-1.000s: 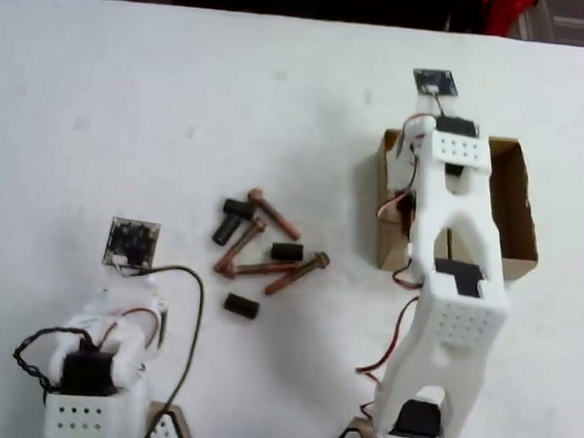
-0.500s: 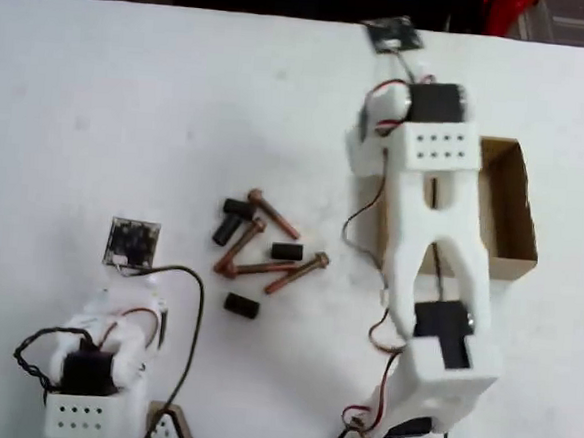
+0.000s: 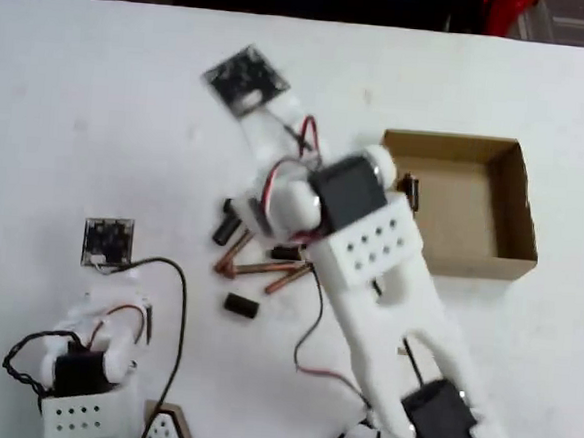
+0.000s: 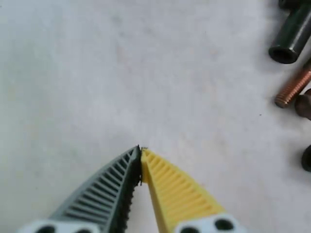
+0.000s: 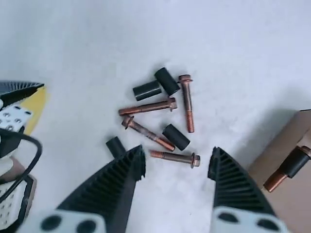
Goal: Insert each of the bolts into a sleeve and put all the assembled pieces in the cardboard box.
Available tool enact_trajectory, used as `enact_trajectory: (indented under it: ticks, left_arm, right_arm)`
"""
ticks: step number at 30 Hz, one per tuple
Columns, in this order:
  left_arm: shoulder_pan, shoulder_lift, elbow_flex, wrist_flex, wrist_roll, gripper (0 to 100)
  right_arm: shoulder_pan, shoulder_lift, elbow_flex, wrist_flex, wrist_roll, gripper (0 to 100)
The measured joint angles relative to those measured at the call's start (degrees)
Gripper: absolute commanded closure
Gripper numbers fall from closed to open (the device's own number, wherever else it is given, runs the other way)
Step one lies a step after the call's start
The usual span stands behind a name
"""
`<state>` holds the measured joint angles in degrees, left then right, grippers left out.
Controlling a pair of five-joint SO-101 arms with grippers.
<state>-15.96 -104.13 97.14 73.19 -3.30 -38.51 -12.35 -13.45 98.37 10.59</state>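
R gripper (image 5: pixel 177 162) is spread wide and empty, hanging over the loose pile (image 3: pixel 260 269) on the desk (image 3: pixel 100 95). Prob. it's lined up for the next pick, since nothing in that pile is assembled yet. Nearest bolt (image 5: pixel 175 157) lies flat, right in the gap between its fingers as the wrist cam sees it, head toward the box. Gripper looks above it, not touching. A sleeve (image 5: pixel 176 136) sits just beyond that bolt, another just off one fingertip.

Box (image 5: pixel 291 141) is beside the pile w/ one done piece (image 5: pixel 287 169) inside, by the wall nearest the pile.

L gripper (image 4: pixel 141 154) is clenched on nothing, low over bare desk, pile well off to one side. Parked clear of the work, I'd guess.
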Motion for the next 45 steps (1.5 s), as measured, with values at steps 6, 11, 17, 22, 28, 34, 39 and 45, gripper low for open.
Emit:
enact_trajectory:
  ticks: [6, 11, 17, 22, 28, 34, 39, 45]
  left_arm:
    - [0.0, 0.0, 0.0, 0.0, 0.0, 98]
    - [0.0, 0.0, 0.0, 0.0, 0.0, 98]
    - [0.0, 0.0, 0.0, 0.0, 0.0, 98]
    - [-0.35, 0.0, 0.0, 0.0, 0.0, 98]
    - [-0.44, 0.0, 0.0, 0.0, 0.0, 98]
    - [-0.44, 0.0, 0.0, 0.0, 0.0, 98]
    - [-0.44, 0.0, 0.0, 0.0, 0.0, 98]
    - [-0.44, 0.0, 0.0, 0.0, 0.0, 98]
  right_arm:
    - [-0.79, -4.13, 12.04, 0.0, 0.0, 80.8]
    - [-1.23, -4.13, 23.38, -2.2, 8.53, 80.8]
    - [-1.23, -4.13, 33.41, -13.19, 19.96, 80.8]
    - [-1.14, -4.13, 37.1, -21.1, 28.75, 80.8]
    - [-1.14, -4.13, 41.05, -28.22, 36.57, 80.8]
    - [0.88, -4.13, 41.41, -33.76, 38.07, 80.8]
    - [4.22, -0.7, 41.41, -36.4, 38.24, 80.8]
    - [4.75, 5.1, 41.41, -39.65, 38.24, 80.8]
